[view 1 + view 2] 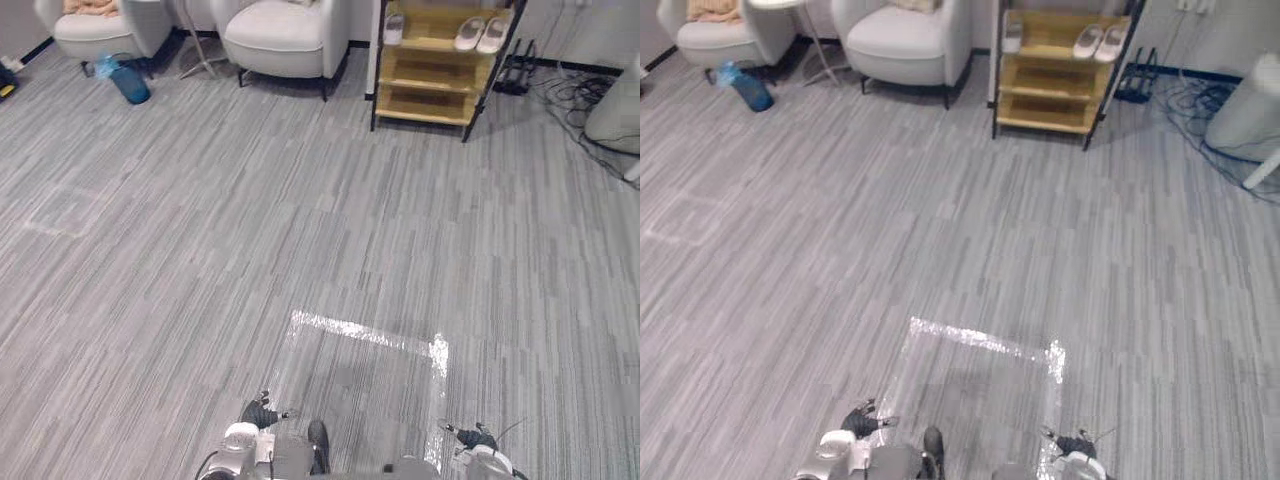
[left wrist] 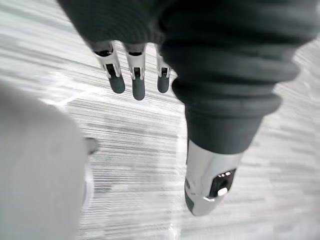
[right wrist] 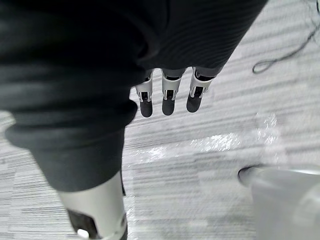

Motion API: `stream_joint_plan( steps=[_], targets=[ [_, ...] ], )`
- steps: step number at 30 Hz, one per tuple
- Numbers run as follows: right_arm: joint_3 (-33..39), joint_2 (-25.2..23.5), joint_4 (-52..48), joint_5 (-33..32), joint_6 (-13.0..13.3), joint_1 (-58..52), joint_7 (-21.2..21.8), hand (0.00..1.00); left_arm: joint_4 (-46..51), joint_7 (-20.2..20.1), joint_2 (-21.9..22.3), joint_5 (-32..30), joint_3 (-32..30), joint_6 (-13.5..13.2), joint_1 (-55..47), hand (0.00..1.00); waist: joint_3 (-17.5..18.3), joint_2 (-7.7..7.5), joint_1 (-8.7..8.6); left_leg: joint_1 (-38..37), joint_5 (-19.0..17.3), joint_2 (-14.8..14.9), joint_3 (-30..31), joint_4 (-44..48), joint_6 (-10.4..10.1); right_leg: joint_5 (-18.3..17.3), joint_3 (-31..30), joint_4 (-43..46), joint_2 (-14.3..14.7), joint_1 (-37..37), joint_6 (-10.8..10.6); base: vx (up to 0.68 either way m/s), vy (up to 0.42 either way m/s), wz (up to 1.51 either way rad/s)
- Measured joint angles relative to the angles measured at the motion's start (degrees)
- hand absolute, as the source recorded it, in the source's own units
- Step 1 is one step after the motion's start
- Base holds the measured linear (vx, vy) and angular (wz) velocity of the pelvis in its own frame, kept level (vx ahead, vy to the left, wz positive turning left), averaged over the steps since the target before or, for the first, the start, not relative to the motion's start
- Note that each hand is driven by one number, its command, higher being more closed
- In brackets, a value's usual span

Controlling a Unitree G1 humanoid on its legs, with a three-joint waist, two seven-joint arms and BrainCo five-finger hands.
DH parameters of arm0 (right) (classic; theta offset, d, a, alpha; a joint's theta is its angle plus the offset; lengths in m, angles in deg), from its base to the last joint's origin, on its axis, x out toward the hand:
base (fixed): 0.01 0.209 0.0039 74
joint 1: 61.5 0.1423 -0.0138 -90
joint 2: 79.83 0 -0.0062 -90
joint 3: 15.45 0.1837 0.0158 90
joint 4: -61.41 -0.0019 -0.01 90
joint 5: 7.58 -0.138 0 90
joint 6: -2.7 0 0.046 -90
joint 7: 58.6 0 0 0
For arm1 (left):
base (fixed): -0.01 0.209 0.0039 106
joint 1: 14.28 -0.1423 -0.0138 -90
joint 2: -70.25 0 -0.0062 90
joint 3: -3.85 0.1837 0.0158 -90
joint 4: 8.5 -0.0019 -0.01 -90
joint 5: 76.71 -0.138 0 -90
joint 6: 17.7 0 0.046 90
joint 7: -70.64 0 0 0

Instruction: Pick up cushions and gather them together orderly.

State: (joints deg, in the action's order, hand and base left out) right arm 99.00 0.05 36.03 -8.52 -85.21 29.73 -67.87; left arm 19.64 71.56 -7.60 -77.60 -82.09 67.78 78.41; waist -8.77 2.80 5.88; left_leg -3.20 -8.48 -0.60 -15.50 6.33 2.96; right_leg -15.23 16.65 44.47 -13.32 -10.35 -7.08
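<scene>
Stretching across most of the head views, the grey carpet floor (image 1: 200, 250) lies between the robot and the furniture along the far wall. Two pale armchairs (image 1: 285, 40) stand there, with a wooden shelf (image 1: 440, 70) to their right holding a pair of slippers (image 1: 482, 35). Nearer the robot, a square of shiny tape (image 1: 365, 335) marks the floor, probably as a standing or gathering spot. A blue waste bin stands by the left chair. A peach cushion (image 1: 90, 8) appears to rest on that chair's seat, well apart from the robot, so walking over seems the likely first step. The left hand (image 2: 138, 85) and right hand (image 3: 169, 102) hang low over the tape, fingers straight and empty, ready for a reach.
</scene>
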Motion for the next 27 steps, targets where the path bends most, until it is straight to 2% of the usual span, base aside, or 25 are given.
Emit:
stream_joint_plan(
  steps=[3, 4, 5, 6, 7, 8, 10, 11, 12, 14, 16, 17, 19, 21, 22, 23, 27],
  targets=[
    [-0.01, -0.13, -0.12, 0.99, -0.01, 0.22, 0.22, 0.00, 0.50, 0.05, -0.01, 0.35, 0.16, 0.00, 0.19, 0.00, 0.40, 0.73, -0.37, -1.98, -0.01, 2.38, 0.90, -0.06, -0.02, -0.67, 5.38, -6.82, 1.32, -3.42, 2.19, 0.36, -0.109, 0.10],
    [-0.32, -0.16, -0.19, 1.00, -0.02, 0.40, 0.27, 0.00, 0.50, 0.08, -0.18, 0.91, 0.15, 0.00, 0.09, 0.00, 0.39, 1.07, -0.47, -2.90, -0.26, 3.62, 1.09, 0.05, -0.48, 0.88, 6.64, -12.94, 3.36, -5.21, 3.56, 0.19, -0.091, -0.02],
    [-0.40, -0.20, -0.21, 1.00, -0.02, 0.37, 0.28, 0.00, 0.50, 0.08, -0.25, 1.03, 0.15, -0.01, -0.09, 0.00, 0.45, 1.00, -0.55, -3.15, -0.47, 3.86, 1.03, 0.17, -0.83, 1.74, 6.85, -15.28, 3.92, -5.64, 4.04, 0.33, -0.167, 0.03],
    [-0.42, -0.48, -0.24, 1.00, -0.01, -0.14, 0.29, 0.00, 0.47, 0.08, -0.86, 1.05, 0.21, 0.00, -0.49, 0.00, 0.81, -0.28, -0.78, -3.63, -2.37, 3.55, 1.00, 1.59, -3.82, 10.04, 6.26, -26.07, 5.58, -5.32, 6.34, 0.35, -0.191, 0.02],
    [-0.32, -0.08, 0.10, 1.01, -0.12, -0.61, 0.39, 0.00, -0.47, 0.29, -0.38, 1.05, -0.06, 0.14, -0.40, 0.00, 0.76, -0.60, -0.69, -3.97, -5.43, 3.62, 1.71, 4.21, -5.83, 15.39, 4.81, -27.82, 6.09, -5.35, 9.51, 0.42, -0.209, -0.07],
    [-0.32, 0.21, -0.04, 0.98, -0.14, -0.56, 0.34, 0.00, -0.59, 0.22, -0.03, 1.04, -0.28, 0.12, -0.57, 0.00, 0.89, -0.12, -0.55, -3.56, -5.81, 4.26, 1.81, 5.10, -5.89, 15.72, 4.40, -27.68, 6.53, -5.52, 10.04, 0.31, -0.151, -0.17],
    [-0.10, 1.24, 0.16, 0.96, 0.06, -0.76, 0.33, 0.00, -0.61, 0.05, 1.81, 0.99, -0.66, -0.17, -0.46, 0.00, 1.46, 0.26, -0.74, -2.33, -6.30, 4.24, 3.48, 4.13, -5.96, 15.76, 4.12, -31.94, 7.62, -2.78, 9.93, 0.22, -0.105, -0.10],
    [0.15, 1.47, 0.35, 0.92, 0.04, -0.95, 0.33, 0.00, -0.69, 0.02, 2.28, 0.95, -0.84, -0.15, -0.40, 0.00, 1.45, 0.48, -0.83, -2.29, -5.79, 4.42, 3.82, 2.43, -5.95, 15.82, 4.32, -32.99, 8.24, -1.48, 9.85, 0.17, -0.063, -0.07],
    [0.16, 1.68, 0.30, 0.90, 0.07, -1.70, 0.29, 0.00, -0.74, 0.01, 2.30, 0.93, -0.95, -0.13, -0.58, 0.00, 1.89, 0.74, -0.79, -1.92, -4.22, 5.58, 3.72, 2.85, -6.67, 14.79, 4.23, -33.79, 9.94, 0.51, 8.90, 0.15, -0.053, 0.01],
    [0.03, 0.73, 0.35, 0.84, 0.12, -1.85, 0.33, 0.00, -0.94, 0.02, 1.65, 0.81, -1.12, -0.03, -0.30, 0.00, 2.20, -0.51, -0.80, 0.45, -4.74, 5.72, 3.62, 8.08, -7.42, 12.80, 3.30, -34.09, 9.40, 1.14, 8.19, 0.09, -0.040, 0.11],
    [0.06, 0.66, 0.46, 0.81, 0.07, -2.28, 0.26, 0.00, -0.85, 0.01, 1.65, 0.68, -0.99, -0.05, 0.12, 0.00, 2.09, -0.71, -0.60, 3.59, -4.73, 5.87, 3.68, 14.68, -7.42, 12.94, 3.13, -36.68, 9.16, 2.67, 8.28, 0.03, 0.016, 0.14],
    [0.08, 0.90, 0.43, 0.80, -0.02, -2.30, 0.15, 0.00, -0.90, -0.01, 1.67, 0.69, -0.85, -0.05, 0.13, 0.00, 1.53, -0.79, -0.19, 5.38, -6.92, 5.94, 3.83, 17.60, -6.26, 13.30, 2.54, -39.28, 8.88, 4.34, 8.31, 0.03, 0.040, 0.09],
    [0.16, 0.99, 0.47, 0.81, -0.08, -2.33, -0.15, 0.00, -0.67, -0.02, 1.65, 0.50, -0.85, -0.05, 0.18, 0.00, 0.53, 0.16, 0.00, 5.86, -8.51, 5.30, 4.21, 12.48, -5.69, 13.75, 1.67, -41.99, 8.69, 7.11, 7.99, 0.06, 0.098, 0.00],
    [0.10, 1.53, 0.91, 0.81, -0.07, -2.77, -0.32, 0.00, -0.61, 0.02, 1.61, 0.45, -0.84, -0.15, -0.04, 0.00, 0.84, 1.58, 0.42, 7.37, -3.85, 5.66, 4.60, 6.76, -7.70, 14.45, 1.57, -43.03, 8.90, 8.14, 6.29, 0.07, 0.115, -0.26],
    [0.07, 1.23, 1.32, 0.81, -0.08, -2.61, -0.29, 0.00, -0.82, 0.02, 1.43, 0.62, -0.94, -0.07, -0.84, 0.00, 1.10, 2.42, 0.88, 6.96, -1.65, 6.03, 3.69, 6.70, -7.14, 15.29, 0.37, -44.23, 9.46, 9.19, 5.05, 0.14, 0.131, -0.26],
    [0.09, 0.66, 1.38, 0.81, -0.16, -2.37, -0.25, 0.00, -0.87, 0.02, 1.16, 0.47, -0.92, -0.02, -0.99, 0.00, 2.05, 2.75, 0.64, 6.92, -1.69, 5.24, 3.85, 5.82, -6.89, 16.38, 0.05, -45.91, 9.23, 9.93, 3.82, 0.13, 0.107, -0.17],
    [0.26, 0.74, 1.53, 0.83, -0.61, -2.73, -0.26, 0.00, -0.81, -0.04, 1.21, 0.10, -2.29, 0.00, -0.52, 0.00, 1.88, 2.22, 0.45, 5.96, -0.84, 3.34, 3.89, 4.40, -5.76, 17.53, 0.41, -47.38, 7.99, 10.43, 3.35, 0.17, 0.090, 0.12]
  ],
)
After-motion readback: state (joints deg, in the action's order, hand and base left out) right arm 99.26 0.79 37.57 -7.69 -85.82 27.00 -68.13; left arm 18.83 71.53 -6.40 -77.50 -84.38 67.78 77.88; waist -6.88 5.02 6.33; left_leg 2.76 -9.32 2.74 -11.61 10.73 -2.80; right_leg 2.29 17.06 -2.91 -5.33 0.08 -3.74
